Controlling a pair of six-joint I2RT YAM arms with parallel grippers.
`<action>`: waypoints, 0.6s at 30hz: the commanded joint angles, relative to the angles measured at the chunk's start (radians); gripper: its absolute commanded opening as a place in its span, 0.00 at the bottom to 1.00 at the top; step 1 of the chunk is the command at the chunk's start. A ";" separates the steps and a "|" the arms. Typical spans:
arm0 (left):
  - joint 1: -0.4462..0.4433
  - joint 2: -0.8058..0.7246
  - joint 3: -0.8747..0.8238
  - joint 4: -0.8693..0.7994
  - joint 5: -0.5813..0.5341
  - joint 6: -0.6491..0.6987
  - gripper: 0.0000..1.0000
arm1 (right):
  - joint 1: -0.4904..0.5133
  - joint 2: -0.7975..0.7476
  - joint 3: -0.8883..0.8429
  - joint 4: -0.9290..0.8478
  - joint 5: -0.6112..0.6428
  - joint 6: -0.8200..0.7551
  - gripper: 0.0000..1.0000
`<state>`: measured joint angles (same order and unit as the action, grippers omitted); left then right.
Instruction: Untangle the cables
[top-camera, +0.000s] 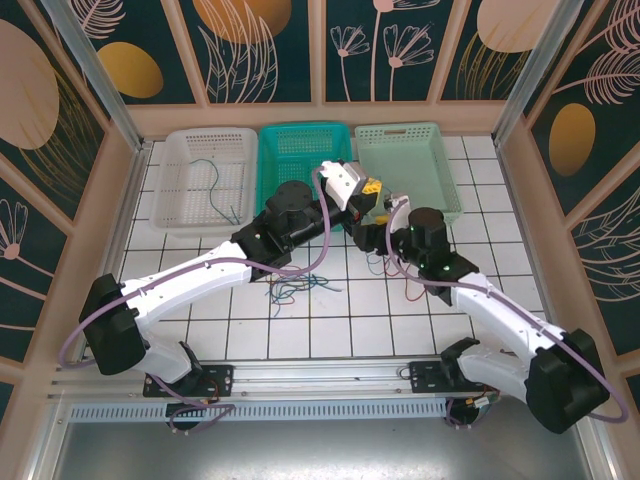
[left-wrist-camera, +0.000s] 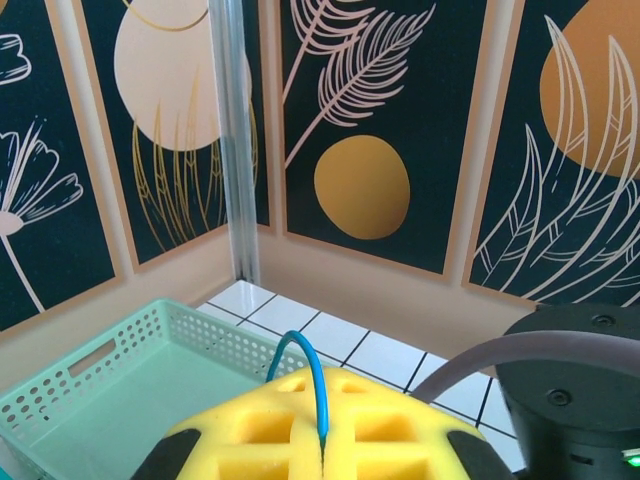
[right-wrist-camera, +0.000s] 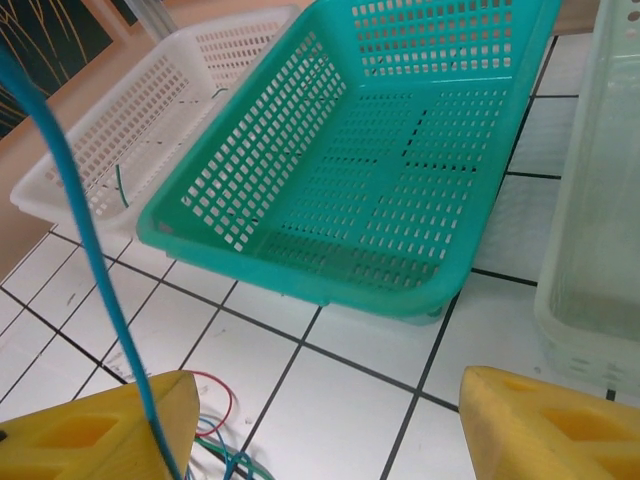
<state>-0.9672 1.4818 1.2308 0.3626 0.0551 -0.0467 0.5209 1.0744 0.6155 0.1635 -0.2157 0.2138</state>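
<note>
On the white-tiled worktop, between the two arms, a loose knot of cables lies in front of the teal basket, with a red cable just beside the right arm. The left gripper hangs above the gap between the teal basket and the green basket. In its wrist view the left gripper has its yellow pads pressed together on a blue cable, which arches up out of the seam and curves over to the left. The right gripper sits just beside it, a little nearer the bases. In the right wrist view the right gripper stands wide apart, both yellow fingers high over the tiles, gripping nothing. The blue cable runs taut from the upper left down along the inner face of the other finger; whether it touches that finger I cannot tell. Below it lie red, blue and green cables in a tangle. One thin green cable lies in the white basket at the far left.
</note>
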 joint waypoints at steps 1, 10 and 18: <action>0.003 0.008 0.035 0.046 0.008 -0.022 0.00 | 0.019 0.027 0.054 0.111 -0.054 -0.021 0.69; 0.003 0.011 0.032 0.081 0.003 -0.031 0.00 | 0.043 0.069 0.068 0.118 -0.060 -0.014 0.37; 0.003 -0.023 0.009 0.083 -0.107 0.000 0.60 | 0.031 0.088 0.119 0.061 -0.071 0.062 0.00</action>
<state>-0.9672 1.4818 1.2312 0.4084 0.0185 -0.0563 0.5571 1.1679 0.6739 0.2333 -0.2638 0.2356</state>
